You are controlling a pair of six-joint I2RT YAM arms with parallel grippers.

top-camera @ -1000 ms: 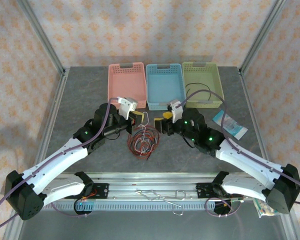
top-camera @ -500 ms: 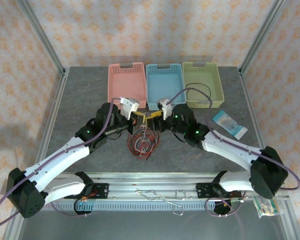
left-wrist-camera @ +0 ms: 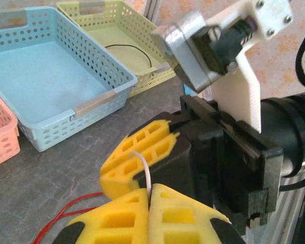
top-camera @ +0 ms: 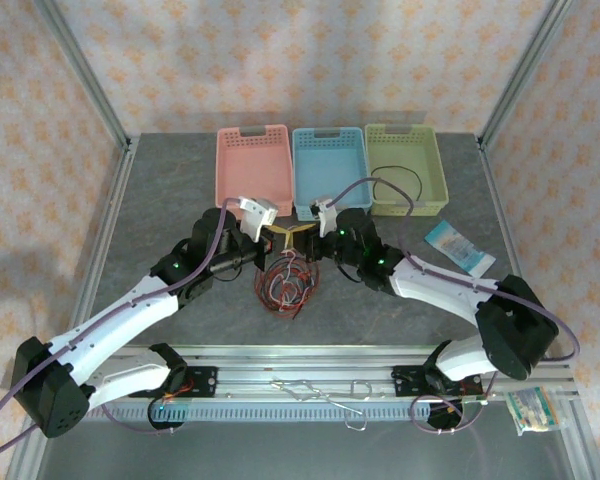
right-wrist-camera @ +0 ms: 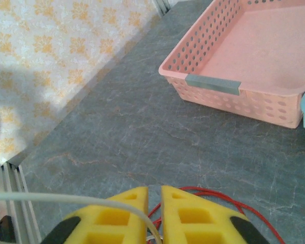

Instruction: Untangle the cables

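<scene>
Tangle of red, black and white cables [top-camera: 288,283] lies mid-tabletop [top-camera: 180,200], toward your near edge. Just beyond it, your left gripper [top-camera: 277,238] and right gripper [top-camera: 306,238] meet tip to tip, the left clamped on the white cable [left-wrist-camera: 145,170], the right still closing on it. At the far edge, a black cable [left-wrist-camera: 126,45] lies in the green basket [top-camera: 438,175].

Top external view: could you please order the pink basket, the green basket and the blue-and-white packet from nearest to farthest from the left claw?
1. pink basket, just beyond the left claw, at the back left.
2. green basket, at the back right.
3. blue-and-white packet, out on the table's right side.
</scene>
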